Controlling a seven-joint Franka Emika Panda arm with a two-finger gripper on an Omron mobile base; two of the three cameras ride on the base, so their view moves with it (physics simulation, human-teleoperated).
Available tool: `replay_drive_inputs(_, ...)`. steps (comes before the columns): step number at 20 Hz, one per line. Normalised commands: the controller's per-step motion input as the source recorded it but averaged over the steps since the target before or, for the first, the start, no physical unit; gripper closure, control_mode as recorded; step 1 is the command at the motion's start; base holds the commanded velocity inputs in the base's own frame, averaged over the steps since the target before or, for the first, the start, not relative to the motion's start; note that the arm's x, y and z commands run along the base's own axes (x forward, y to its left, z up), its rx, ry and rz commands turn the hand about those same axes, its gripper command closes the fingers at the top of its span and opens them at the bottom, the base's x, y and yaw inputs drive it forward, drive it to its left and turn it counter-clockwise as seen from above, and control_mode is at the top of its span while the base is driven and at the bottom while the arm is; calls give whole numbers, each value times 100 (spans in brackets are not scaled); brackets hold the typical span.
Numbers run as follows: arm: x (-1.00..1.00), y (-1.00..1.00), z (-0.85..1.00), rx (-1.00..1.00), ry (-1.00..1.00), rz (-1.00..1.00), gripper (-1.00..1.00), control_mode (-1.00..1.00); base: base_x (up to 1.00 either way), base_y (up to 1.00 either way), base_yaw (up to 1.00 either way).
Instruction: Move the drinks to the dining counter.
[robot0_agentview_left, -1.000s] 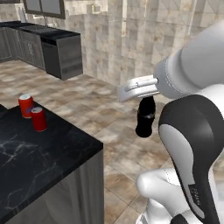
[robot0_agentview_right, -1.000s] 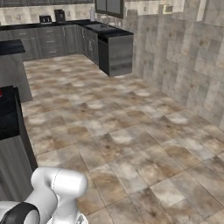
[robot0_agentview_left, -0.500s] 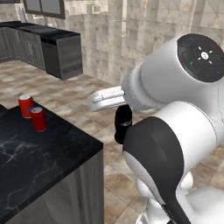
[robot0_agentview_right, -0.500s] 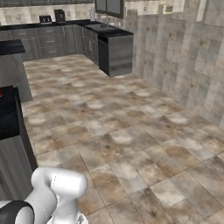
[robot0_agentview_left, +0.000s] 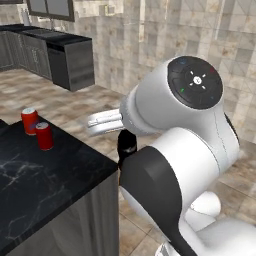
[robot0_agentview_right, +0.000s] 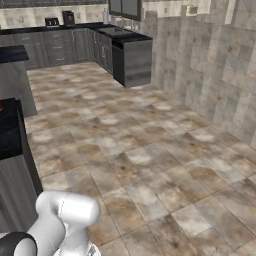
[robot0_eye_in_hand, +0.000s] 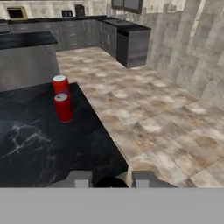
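A white robot arm carries a small slim dark bottle (robot0_agentview_left: 126, 145) toward the glossy black, white-veined stone desk (robot0_agentview_left: 45, 185), its tool (robot0_eye_in_hand: 107, 180) clenched on the bottle, whose round dark top shows between the two grey fingertips (robot0_eye_in_hand: 78, 178) in the hand view. Two small red cylindrical cans with silvery tops, one (robot0_agentview_left: 30, 120) just behind the other (robot0_agentview_left: 44, 136), already stand close together near the desk's far edge, well apart from the bottle, which hangs in the air just off the desk's near corner. The step in hand appears to be setting the bottle down: it would go best kept upright, brought in over the bare stone on the near side of the cans, and lowered until its base rests flat before the fingers let go. The cans are the only obstacle on the stone; a wide swing could knock them. Beyond lie mottled beige floor tiles (robot0_agentview_right: 150, 150), a tiled wall (robot0_agentview_right: 210, 65) and grey kitchen cabinets (robot0_agentview_right: 127, 60) with dark tops.
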Motion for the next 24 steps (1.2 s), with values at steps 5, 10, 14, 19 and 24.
replay_drive_inputs(5,16,10,-14,1,0,2,100,-100,0,0,0)
replay_drive_inputs(10,25,17,-13,0,0,1,100,-100,0,0,0)
replay_drive_inputs(14,29,16,-9,0,0,0,100,-100,0,0,0)
replay_drive_inputs(19,24,8,-9,2,0,0,100,-100,0,0,0)
replay_drive_inputs(24,25,8,-22,7,0,0,100,-100,0,0,0)
